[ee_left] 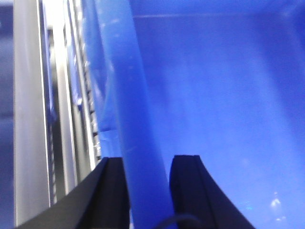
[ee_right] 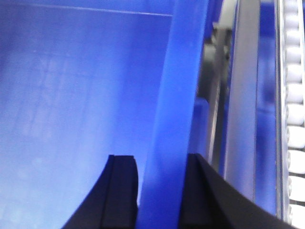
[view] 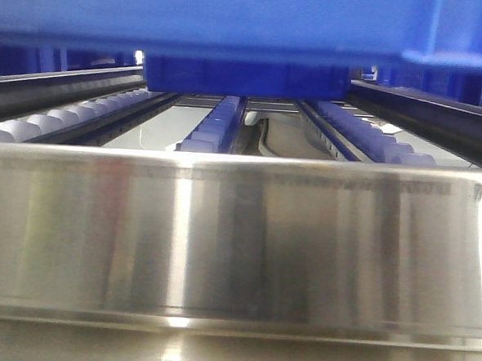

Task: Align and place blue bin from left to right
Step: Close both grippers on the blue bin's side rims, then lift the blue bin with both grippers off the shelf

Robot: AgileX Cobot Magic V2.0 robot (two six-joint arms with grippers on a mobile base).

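My left end effector [ee_left: 147, 164] is clenched on the rim of the blue bin [ee_left: 219, 119], one finger inside the wall and one outside. My right end effector [ee_right: 159, 162] grasps the opposite rim the same way. The bin spans between them. Outboard of my left fingers runs a steel rail [ee_left: 26, 119]; outboard of my right, white rollers [ee_right: 293, 119].

From the front, the large bright-blue plastic bin [view: 235, 16] runs off the top edge, blurred. The brushed steel rail [view: 237, 237] up close is out of focus. A dark shape [view: 262, 137] between the roller tracks [view: 216, 126] is too vague to name. Both wrist views crop the black left gripper [ee_left: 148, 162] and right gripper [ee_right: 157, 160] at the bottom edge.
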